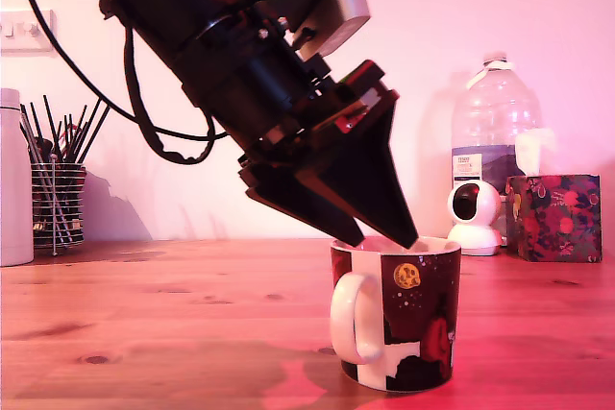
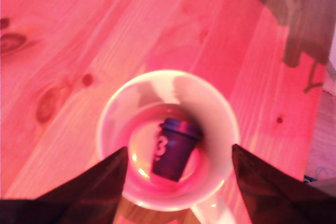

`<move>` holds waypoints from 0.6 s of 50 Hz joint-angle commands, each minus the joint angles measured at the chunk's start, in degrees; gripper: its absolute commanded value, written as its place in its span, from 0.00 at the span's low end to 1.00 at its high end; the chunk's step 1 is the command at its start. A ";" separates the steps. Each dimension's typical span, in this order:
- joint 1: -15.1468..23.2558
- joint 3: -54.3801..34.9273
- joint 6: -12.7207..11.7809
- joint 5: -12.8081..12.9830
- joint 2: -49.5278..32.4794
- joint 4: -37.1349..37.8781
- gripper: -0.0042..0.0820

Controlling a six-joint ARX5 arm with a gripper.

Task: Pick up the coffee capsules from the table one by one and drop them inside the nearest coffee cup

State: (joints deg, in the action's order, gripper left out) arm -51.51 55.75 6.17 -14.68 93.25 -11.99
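Note:
A dark blue coffee capsule [image 2: 174, 150] lies tilted on the pale bottom of the coffee cup [image 2: 215, 114], with a white mark on its side. In the exterior view the coffee cup [image 1: 408, 319] stands on the reddish wooden table [image 1: 163, 324], its white handle toward that view's left; the capsule is hidden inside it. My gripper [image 1: 386, 239] slants down from the upper left, its black tips just over the cup's rim. In the wrist view the gripper [image 2: 179, 149] is open, one dark finger [image 2: 100, 187] on each side of the cup's mouth, and nothing is held between them.
At the back on the exterior view's left stand a white cylinder [image 1: 13, 180] and a mesh pen holder [image 1: 58, 194]. At the back right are a water bottle [image 1: 492, 132], a small white camera [image 1: 475, 216] and a flowered box [image 1: 555, 218].

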 commanded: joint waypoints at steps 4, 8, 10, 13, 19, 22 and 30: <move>-0.26 0.81 -0.15 0.59 -0.72 0.55 0.24; -0.24 0.81 -0.66 1.70 -1.49 1.18 0.02; -0.24 0.81 -1.92 3.91 -1.79 1.73 0.03; -0.09 0.81 -2.89 6.84 -2.54 2.01 0.03; 0.17 0.74 -2.97 9.62 -4.15 2.34 0.03; 0.66 0.55 -2.97 9.57 -5.14 2.86 0.03; 3.23 -1.55 -2.99 8.39 -8.39 4.87 0.03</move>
State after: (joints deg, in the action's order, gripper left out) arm -49.39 55.70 3.36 -5.96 86.28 -8.12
